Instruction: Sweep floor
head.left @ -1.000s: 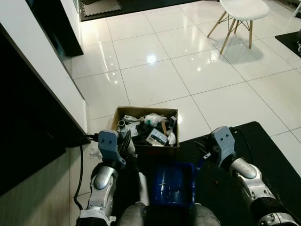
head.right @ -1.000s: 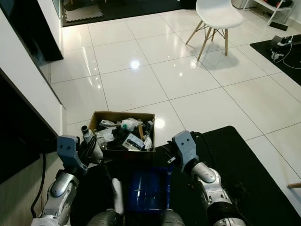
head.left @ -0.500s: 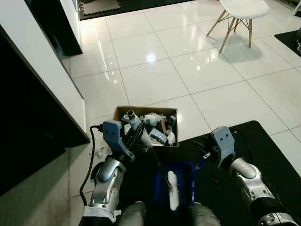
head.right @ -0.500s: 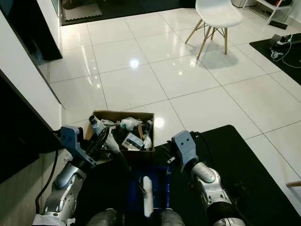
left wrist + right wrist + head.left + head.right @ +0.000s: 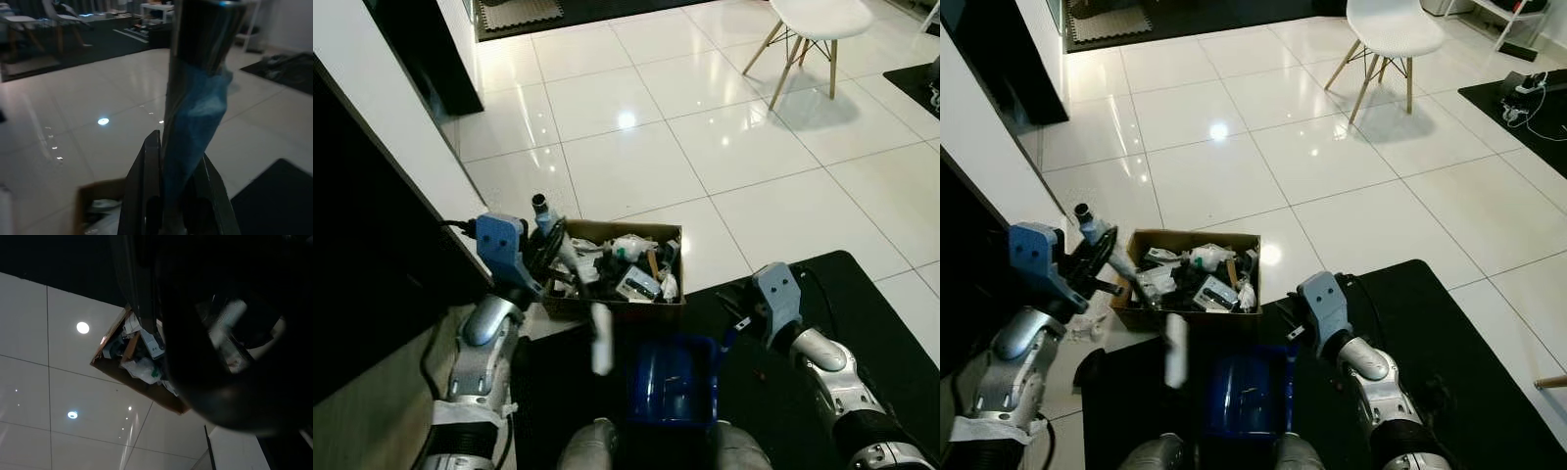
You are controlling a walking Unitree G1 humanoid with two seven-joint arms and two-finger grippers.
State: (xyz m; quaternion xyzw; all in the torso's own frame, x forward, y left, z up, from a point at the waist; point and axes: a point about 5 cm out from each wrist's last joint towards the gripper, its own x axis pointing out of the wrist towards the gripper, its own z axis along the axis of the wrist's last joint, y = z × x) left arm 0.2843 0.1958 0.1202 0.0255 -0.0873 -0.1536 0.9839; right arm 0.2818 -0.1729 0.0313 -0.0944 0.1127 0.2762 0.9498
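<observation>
The left gripper [image 5: 546,257], left of centre in the head view, has its fingers [image 5: 146,196] pinching a broom handle [image 5: 570,264]; its long axis slants from upper left, beside the cardboard box [image 5: 613,311] of rubbish, down to lower right. The right gripper's [image 5: 736,305] fingers I cannot tell, by the blue dustpan [image 5: 674,381] on the black mat [image 5: 862,323]

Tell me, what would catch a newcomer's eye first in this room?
Probably the open cardboard box heaped with rubbish, on the glossy white tile floor just ahead of the robot. The left gripper grips a brush handle beside it, the white brush end hanging near a blue dustpan on a black mat. A white chair stands farther off.
</observation>
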